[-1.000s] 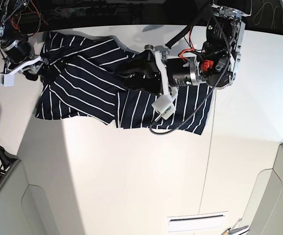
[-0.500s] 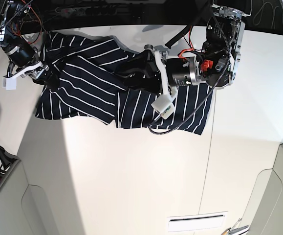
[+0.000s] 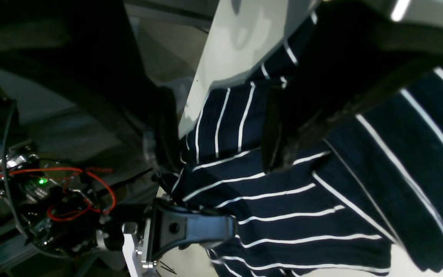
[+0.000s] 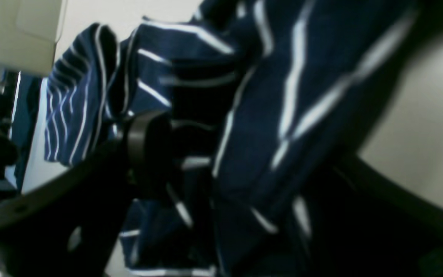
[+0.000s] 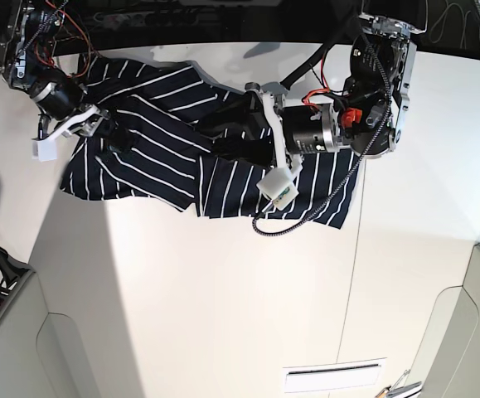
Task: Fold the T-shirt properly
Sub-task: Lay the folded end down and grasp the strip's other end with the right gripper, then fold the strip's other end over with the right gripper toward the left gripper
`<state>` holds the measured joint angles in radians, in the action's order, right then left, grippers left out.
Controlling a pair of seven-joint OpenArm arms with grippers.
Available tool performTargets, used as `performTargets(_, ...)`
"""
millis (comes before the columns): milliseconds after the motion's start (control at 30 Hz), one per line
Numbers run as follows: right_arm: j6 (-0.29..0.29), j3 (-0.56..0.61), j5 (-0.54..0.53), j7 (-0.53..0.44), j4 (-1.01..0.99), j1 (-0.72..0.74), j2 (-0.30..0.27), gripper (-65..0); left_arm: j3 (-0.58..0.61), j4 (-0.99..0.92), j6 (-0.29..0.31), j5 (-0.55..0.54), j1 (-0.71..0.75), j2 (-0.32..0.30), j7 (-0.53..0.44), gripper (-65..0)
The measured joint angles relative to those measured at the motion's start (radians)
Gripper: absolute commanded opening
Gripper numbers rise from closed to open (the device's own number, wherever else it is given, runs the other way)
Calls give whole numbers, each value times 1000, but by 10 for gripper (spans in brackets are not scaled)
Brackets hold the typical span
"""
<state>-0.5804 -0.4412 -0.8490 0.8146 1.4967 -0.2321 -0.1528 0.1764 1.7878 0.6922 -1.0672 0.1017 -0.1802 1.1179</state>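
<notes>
The dark navy T-shirt (image 5: 152, 145) with thin white stripes lies crumpled across the far part of the white table (image 5: 223, 290). My right gripper (image 5: 100, 126) is at the shirt's left end, open over its fabric; the blurred right wrist view shows the striped cloth (image 4: 283, 77) between the dark fingers (image 4: 144, 146). My left gripper (image 5: 238, 133) reaches left over the shirt's middle and is open. In the left wrist view the shirt (image 3: 283, 207) spreads below its dark finger (image 3: 279, 127), and the right gripper (image 3: 190, 229) shows at the shirt's edge.
The table's far edge (image 5: 223, 41) runs just behind the shirt, with dark cables beyond. A black coiled cable (image 5: 306, 211) hangs from the left arm over the shirt's right part. Grey panels (image 5: 7, 348) stand at front left and front right (image 5: 472, 332). A white slot plate (image 5: 335, 377) lies near the front.
My right gripper has moved right and slightly toward the front. My left arm has shifted slightly toward the front.
</notes>
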Motion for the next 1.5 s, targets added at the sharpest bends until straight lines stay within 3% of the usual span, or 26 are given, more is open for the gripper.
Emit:
performTargets(67, 0, 5, 26, -2, 0, 5, 0, -332, 0, 0, 0, 10, 0, 0, 0, -287)
performTargets(200, 0, 5, 50, 2, 0, 2, 0, -633, 0, 0, 0, 18, 0, -3, 0, -287)
performTargets(233, 0, 5, 50, 2, 0, 3, 0, -650, -1, 0, 0, 19, 0, -3, 0, -287)
performTargets(400, 0, -9, 50, 3, 1, 3, 0, -650, -63, 0, 0, 18, 0, -2, 0, -287)
performTargets(533, -2, -94, 61, 18, 12, 18, -3, -650, -160, 0, 0, 16, 0, -2, 18, -287)
performTargets(767, -2, -213, 59, 18, 23, 50, -117, -650, -315, 0, 0, 16, 0, 0, 103, -287)
performTargets(1067, -2, -213, 43, 52, 27, 123, -242, -650, -352, -13, 0, 17, 2, 0, 97, -287)
performTargets(1233, -4, -211, 19, 142, 29, 247, -243, -650, -352, -94, 0, 17, 9, 0, 85, -287)
performTargets(1333, -2, -196, 24, 146, 29, 307, -238, -650, -352, -150, 0, 19, 9, 0, 74, -287)
performTargets(1500, 0, -50, 87, 145, 29, 403, -241, -650, -352, -216, 0, 19, 9, 0, 44, -287)
